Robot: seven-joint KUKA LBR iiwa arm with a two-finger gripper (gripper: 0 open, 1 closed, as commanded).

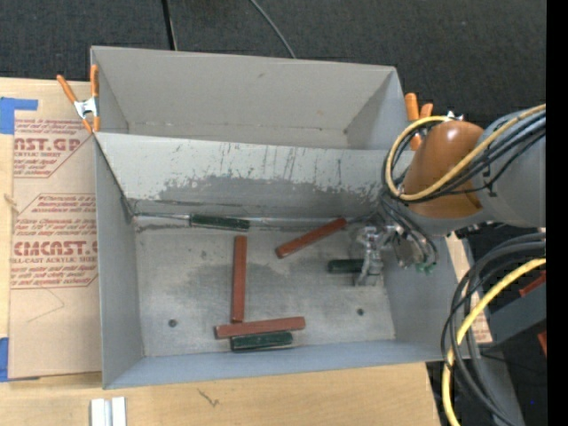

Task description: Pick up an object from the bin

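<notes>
The short dark green flat stick (pixel 342 266) lies on the floor of the grey metal bin (pixel 115 256), towards the right. Its right end meets the tool (pixel 367 269) (open, closed or gripping: I cannot tell). A reddish-brown wooden stick (pixel 311 236) lies slanted just behind.

Sticks (pixel 239 278) left of end effector (pixel 367 270)

Soft, even light from above.
The back wall of the bin (pixel 240 91) is brightest; its floor lies dimmer, shadows there thin and soft-edged.
</notes>
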